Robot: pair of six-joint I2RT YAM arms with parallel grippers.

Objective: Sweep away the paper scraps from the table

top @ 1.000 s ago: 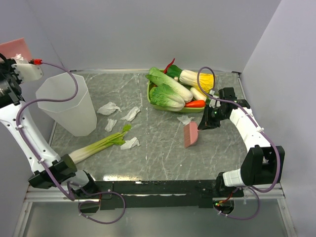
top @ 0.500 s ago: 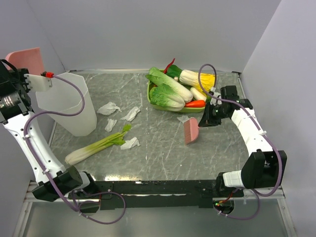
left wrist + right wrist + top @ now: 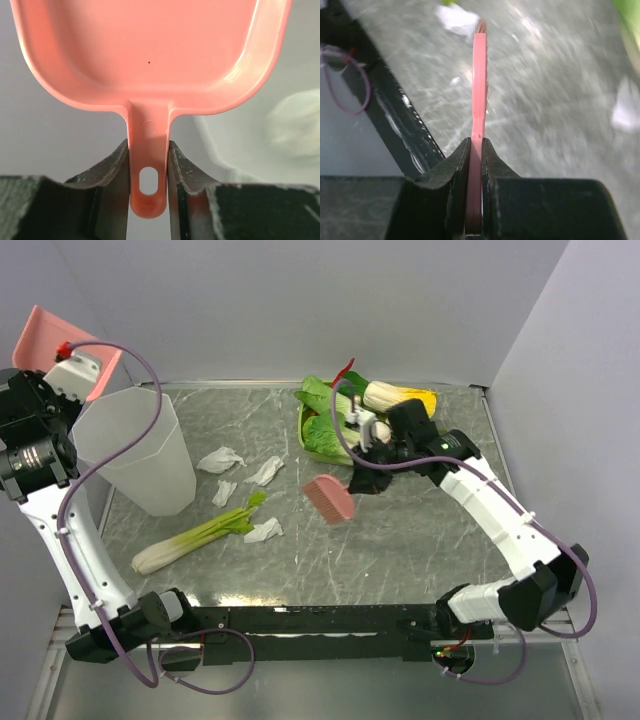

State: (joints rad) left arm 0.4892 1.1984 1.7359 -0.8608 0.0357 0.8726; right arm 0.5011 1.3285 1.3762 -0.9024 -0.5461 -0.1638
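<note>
Several white paper scraps [image 3: 220, 458] [image 3: 265, 470] [image 3: 264, 531] lie on the left half of the grey-green table [image 3: 430, 540]. My right gripper [image 3: 365, 480] is shut on the thin handle of a pink brush [image 3: 330, 498], held over the table's middle, right of the scraps. In the right wrist view the brush [image 3: 479, 75] shows edge-on between the fingers [image 3: 476, 145], with a blurred scrap [image 3: 457, 19] beyond its tip. My left gripper [image 3: 70, 368] is raised at the far left, shut on the pink dustpan [image 3: 60, 338]. Its handle [image 3: 148, 150] sits clamped between the jaws.
A tall translucent bin [image 3: 135, 450] stands at the back left, under the dustpan. A leek [image 3: 195, 535] lies among the scraps. A green tray [image 3: 308, 445] of toy vegetables sits at the back centre, just behind my right arm.
My right arm swung left from the table's right side to its middle, carrying the brush. My left arm turned the dustpan and shifted it right, over the bin's rim.
</note>
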